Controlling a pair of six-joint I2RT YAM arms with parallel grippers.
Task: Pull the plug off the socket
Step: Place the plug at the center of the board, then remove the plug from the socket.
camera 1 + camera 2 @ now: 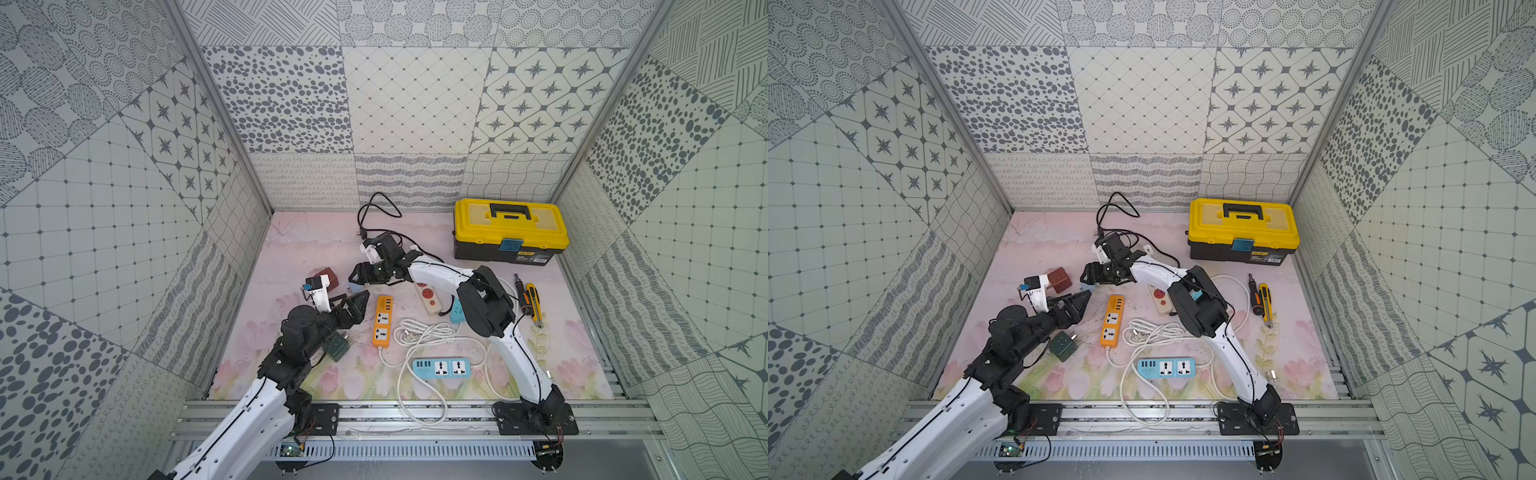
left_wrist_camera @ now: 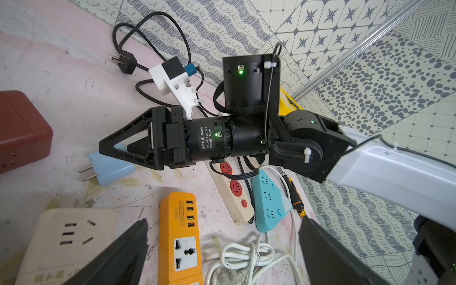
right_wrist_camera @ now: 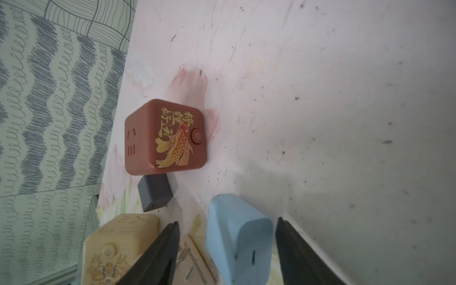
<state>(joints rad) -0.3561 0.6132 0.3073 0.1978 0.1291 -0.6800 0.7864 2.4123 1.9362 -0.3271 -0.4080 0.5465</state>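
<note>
Plug of light-blue plastic (image 3: 239, 241) lies on the pink mat (image 3: 320, 98), between the two black fingers (image 3: 160, 251) of the right gripper (image 3: 227, 220); those fingers stand parted, mat showing between one of them and the plug, the other close alongside it, so nothing is squeezed; in the left wrist view the plug's two prongs are bare and sit in no socket; a red cube socket (image 3: 165, 135) with a gold fish print stands near, beyond the fingertips, with a dark grey adapter (image 3: 154, 195) just beside it; a cream cube socket (image 3: 121, 241) sits just beside one finger, apart from the plug; left gripper (image 2: 224, 219) hangs with its fingers spread wide, holding nothing, the cream cube socket next to one finger and an orange power strip (image 2: 180, 234) between the two; in both top views the grippers are near each other.
</note>
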